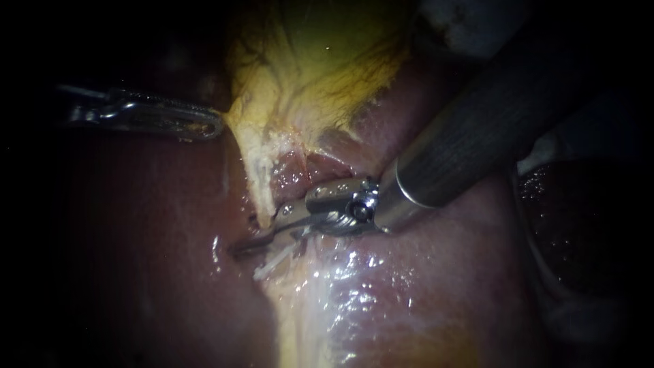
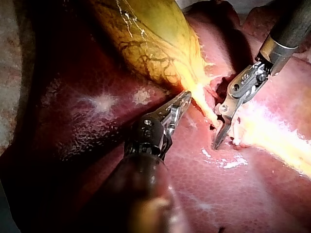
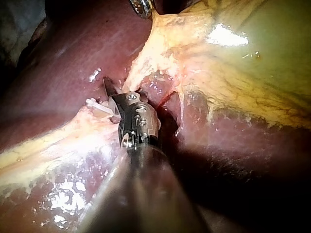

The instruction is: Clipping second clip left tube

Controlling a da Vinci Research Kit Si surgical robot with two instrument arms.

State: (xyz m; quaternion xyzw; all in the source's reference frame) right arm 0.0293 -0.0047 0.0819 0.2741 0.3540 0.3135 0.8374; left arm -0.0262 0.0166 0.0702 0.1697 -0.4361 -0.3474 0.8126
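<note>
Well, left instrument (image 1: 216,125): claw clenched on gallbladder (image 1: 327,61) edge.
right instrument (image 1: 253,241): tip at tube (image 1: 260,187), beside white clip (image 1: 276,262), over liver (image 1: 422,293); claw state cannot be told.

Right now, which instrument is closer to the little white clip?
Right. My right instrument lies just beside the white clip; my left instrument is farther off, jaws shut on the gallbladder edge.

Two instruments (image 1: 212,127) (image 1: 262,238), one gallbladder (image 1: 327,54), one liver (image 1: 409,293)
</note>
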